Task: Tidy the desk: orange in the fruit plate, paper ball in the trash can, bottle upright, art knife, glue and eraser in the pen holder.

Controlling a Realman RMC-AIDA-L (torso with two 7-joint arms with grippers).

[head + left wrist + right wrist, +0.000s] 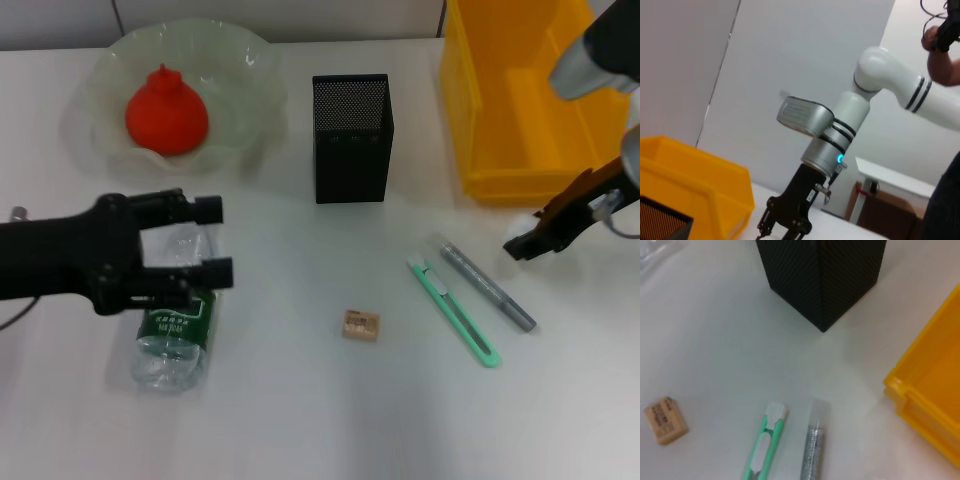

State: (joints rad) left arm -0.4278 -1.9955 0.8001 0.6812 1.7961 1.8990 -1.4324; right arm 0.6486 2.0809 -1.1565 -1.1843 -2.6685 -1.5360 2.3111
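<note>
Trash can (pixel 530 110) is sitting right behind the right gripper (pixel 528 240), which is still closing on something small and white at its tips. Fruit plate (pixel 235 75) with the orange (pixel 166 110) in it is behind the left gripper (pixel 215 240), whose fingers are spread wide over the bottle (pixel 175 335) lying flat; green label text is too small to read. Pen holder (pixel 352 138), art knife (pixel 453 310), glue (pixel 487 283) and eraser (pixel 361 325) are sitting between the grippers; eraser print isn't legible.
</note>
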